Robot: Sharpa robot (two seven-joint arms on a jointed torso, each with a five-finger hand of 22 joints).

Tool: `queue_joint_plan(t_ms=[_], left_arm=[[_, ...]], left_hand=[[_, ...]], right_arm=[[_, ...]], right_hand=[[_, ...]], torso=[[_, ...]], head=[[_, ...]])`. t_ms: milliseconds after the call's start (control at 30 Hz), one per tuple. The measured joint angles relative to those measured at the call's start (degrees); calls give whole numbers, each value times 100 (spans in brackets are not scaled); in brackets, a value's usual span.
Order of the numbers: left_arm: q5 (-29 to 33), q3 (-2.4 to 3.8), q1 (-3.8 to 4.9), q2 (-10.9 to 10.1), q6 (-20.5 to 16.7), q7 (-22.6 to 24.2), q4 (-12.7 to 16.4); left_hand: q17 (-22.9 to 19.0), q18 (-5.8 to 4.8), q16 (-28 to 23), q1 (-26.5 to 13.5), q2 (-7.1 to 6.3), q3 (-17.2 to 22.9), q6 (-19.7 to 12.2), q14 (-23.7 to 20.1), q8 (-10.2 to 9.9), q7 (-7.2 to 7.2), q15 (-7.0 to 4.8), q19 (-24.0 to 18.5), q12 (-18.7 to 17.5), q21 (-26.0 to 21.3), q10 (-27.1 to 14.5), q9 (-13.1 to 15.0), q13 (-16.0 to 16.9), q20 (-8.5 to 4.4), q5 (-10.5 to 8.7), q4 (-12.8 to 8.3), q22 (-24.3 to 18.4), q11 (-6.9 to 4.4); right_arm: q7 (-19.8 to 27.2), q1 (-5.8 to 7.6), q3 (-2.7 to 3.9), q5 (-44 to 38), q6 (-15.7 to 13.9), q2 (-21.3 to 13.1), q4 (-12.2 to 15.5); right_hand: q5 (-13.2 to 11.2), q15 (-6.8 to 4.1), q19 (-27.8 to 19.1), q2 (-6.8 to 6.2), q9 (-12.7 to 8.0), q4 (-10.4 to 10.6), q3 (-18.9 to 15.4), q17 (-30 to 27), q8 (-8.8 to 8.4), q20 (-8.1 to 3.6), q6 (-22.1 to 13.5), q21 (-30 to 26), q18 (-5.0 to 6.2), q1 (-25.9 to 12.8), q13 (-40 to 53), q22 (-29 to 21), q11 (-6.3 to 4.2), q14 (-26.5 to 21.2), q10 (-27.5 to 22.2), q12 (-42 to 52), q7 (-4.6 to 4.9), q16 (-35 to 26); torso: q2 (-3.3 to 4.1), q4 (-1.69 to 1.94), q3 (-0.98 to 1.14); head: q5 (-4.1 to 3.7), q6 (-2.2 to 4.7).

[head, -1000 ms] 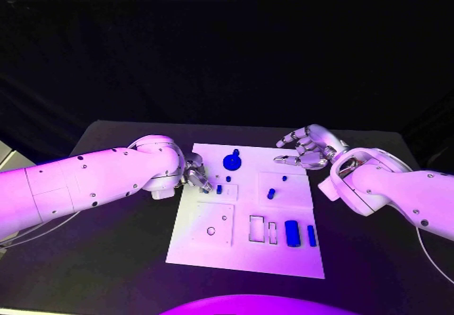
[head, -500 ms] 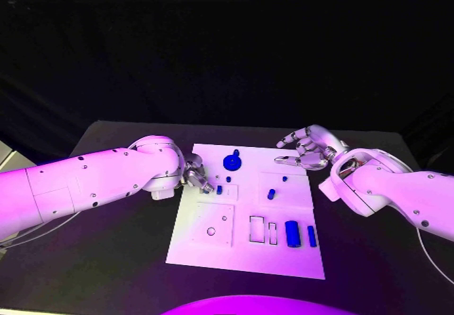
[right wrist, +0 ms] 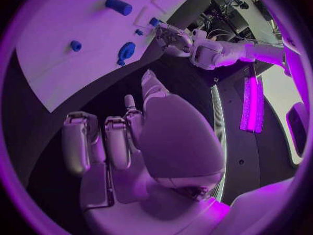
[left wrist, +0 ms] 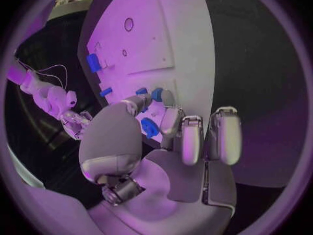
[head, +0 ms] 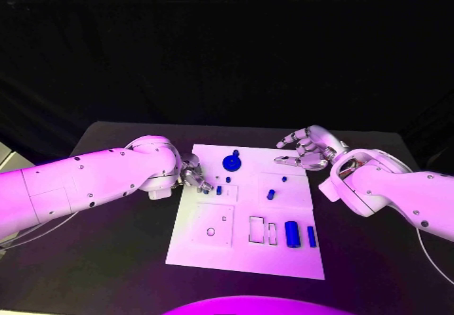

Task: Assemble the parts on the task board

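Black desk (head: 113, 262) is sitting against a black backdrop (head: 227, 59), which is filling everything behind it. Purple light is washing over the whole scene. In the right wrist view a bright lit strip (right wrist: 251, 103) is glowing off to the side of the desk, and some dark equipment (right wrist: 225, 5) is standing beyond the desk's far edge, too blurred to identify.

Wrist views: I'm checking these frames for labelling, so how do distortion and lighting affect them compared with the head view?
Left wrist view: fisheye bends the white task board edges into curves. Right wrist view: same bending; a bright strip glares beyond the silver right hand. Head view: board edges straight, purple light overall, dark background.
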Motion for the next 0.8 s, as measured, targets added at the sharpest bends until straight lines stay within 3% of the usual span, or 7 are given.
queue_joint_plan(t_ms=[133,200,433,533,633,733,800], left_arm=[[7,4,-2,-8,-28,-1,2],[13,6,-2,-13,-45,-1,4],[103,30,-4,-82,-180,14,29],[238,67,-4,-138,-307,59,41],[447,103,-1,-198,-487,137,58],[645,139,3,-257,-703,269,86],[742,153,5,-288,-851,392,103]], left_hand=[[0,0,0,79,60,-465,-1,0,-30,1,0,0,-32,-22,-44,0,-36,0,-532,136,0,22],[0,0,0,110,91,-609,-1,0,-49,1,0,0,-32,-22,-43,0,-48,0,-665,144,0,22],[0,0,-32,158,217,-978,-47,0,-86,47,0,-117,-158,-111,-157,-11,-200,11,-809,157,-1,34],[0,0,-141,243,306,-1266,-179,0,-156,113,1,-333,-392,-280,-367,-35,-514,26,-809,157,-1,78],[0,29,-256,393,456,-1731,-399,-1,-344,228,90,-474,-768,-406,-718,-148,-1047,96,-927,162,-100,178],[-1,130,-476,567,630,-2051,-595,1,-428,321,174,-817,-1196,-676,-1168,-220,-1671,158,-952,158,-481,273],[-100,330,-872,784,719,-2130,-876,-97,-549,451,322,-1391,-1725,-1151,-1780,-318,-2350,254,-949,156,-1111,403]], right_arm=[[1,-3,0,0,0,0,-1],[1,-5,0,0,0,0,-1],[4,-14,0,0,0,-7,-2],[5,-16,0,0,-4,-9,-5],[7,-18,0,0,-9,-13,-9],[9,-18,0,0,-14,-18,-11],[12,-18,0,0,-18,-20,-12]], right_hand=[[0,0,0,0,0,0,0,0,0,0,0,-37,0,0,1,0,21,0,-21,-24,0,0],[0,0,0,0,0,1,-1,3,0,0,0,-40,0,0,1,0,19,0,-23,-24,0,0],[0,0,0,0,0,16,-16,5,0,0,0,-40,0,0,0,-1,0,0,-41,-46,0,-23],[0,0,0,0,0,16,-16,4,0,0,0,-67,0,0,0,-1,0,0,-41,-46,0,-23],[0,0,0,0,0,16,-16,4,0,0,0,-67,0,0,0,-1,0,0,-41,-46,0,-23],[0,0,0,0,0,16,-16,4,0,0,0,-67,0,0,0,-2,0,0,-41,-46,0,-23],[0,0,0,0,0,16,-16,4,0,0,0,-112,0,0,0,-2,0,0,-41,-46,0,-23]], torso=[[-3,2,1],[-3,2,1],[-6,4,0],[-6,5,0],[-8,5,0],[-9,5,4],[-8,5,4]], head=[[-13,5],[-14,8],[-14,16],[-12,23],[-16,26],[-17,40],[-18,52]])
